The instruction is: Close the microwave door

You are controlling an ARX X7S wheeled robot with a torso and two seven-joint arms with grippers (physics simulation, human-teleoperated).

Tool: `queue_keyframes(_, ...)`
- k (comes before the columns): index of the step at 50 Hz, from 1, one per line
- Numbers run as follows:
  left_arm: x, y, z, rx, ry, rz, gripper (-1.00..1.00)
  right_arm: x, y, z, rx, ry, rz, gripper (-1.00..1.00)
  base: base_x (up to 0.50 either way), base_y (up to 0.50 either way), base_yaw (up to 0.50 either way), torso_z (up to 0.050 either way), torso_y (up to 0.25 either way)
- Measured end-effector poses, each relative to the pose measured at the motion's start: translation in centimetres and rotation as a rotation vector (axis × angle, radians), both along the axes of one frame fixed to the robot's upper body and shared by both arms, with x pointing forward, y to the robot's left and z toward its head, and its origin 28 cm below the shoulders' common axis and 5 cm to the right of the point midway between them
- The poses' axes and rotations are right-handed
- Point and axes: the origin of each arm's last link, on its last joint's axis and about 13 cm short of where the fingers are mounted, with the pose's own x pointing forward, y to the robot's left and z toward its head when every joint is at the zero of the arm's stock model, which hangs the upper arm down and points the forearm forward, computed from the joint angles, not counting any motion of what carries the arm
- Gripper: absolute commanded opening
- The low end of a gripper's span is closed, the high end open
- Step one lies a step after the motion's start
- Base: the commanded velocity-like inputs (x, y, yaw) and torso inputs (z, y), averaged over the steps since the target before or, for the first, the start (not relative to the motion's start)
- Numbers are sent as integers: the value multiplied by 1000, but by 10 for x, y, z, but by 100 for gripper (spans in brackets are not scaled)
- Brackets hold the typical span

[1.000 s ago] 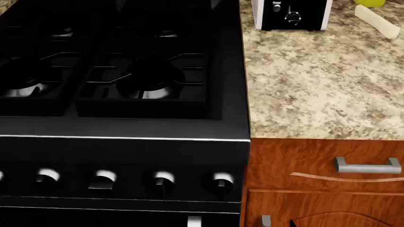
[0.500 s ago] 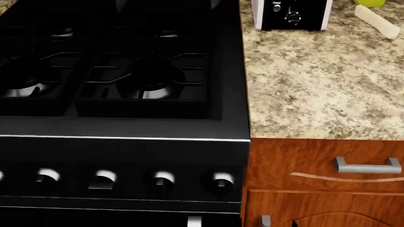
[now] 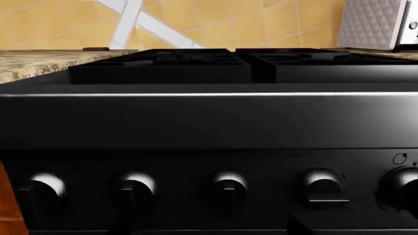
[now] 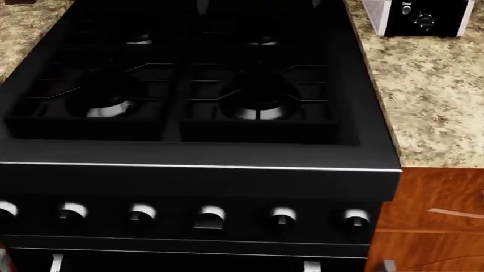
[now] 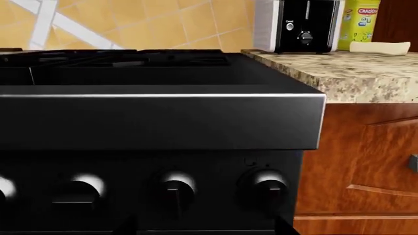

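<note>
The microwave and its door are out of view in all three views. My right gripper (image 5: 202, 227) shows only as two dark fingertips at the edge of the right wrist view. They stand wide apart with nothing between them, close in front of the stove's knob row (image 5: 173, 188). Of my left gripper only two dark fingertips show, low in the left wrist view against the black stove front (image 3: 209, 122). They too stand wide apart. Neither arm appears in the head view.
A black gas stove (image 4: 196, 102) with a knob row (image 4: 212, 216) fills the head view. Speckled granite counter (image 4: 438, 102) lies to its right with a toaster (image 4: 423, 20) at the back. A wooden drawer front (image 4: 431, 221) sits below. A yellow canister (image 5: 359, 22) stands beside the toaster.
The head view has swung left: the stove now sits centred, and the toaster, counter and drawer have slid toward the right edge. A strip of counter appears at the far left.
</note>
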Motion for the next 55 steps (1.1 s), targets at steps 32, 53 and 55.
queue_keyframes(32,-1,0,0,3,-3,0,100,-1,0,0,-2,0,-2,100,0,500,0,0,0)
queue_keyframes(53,-1,0,1,5,-4,-3,100,-1,0,0,-5,3,-2,100,0,500,0,0,0)
queue_keyframes(55,-1,0,0,5,-4,-3,100,-1,0,0,-5,3,-2,100,0,500,0,0,0)
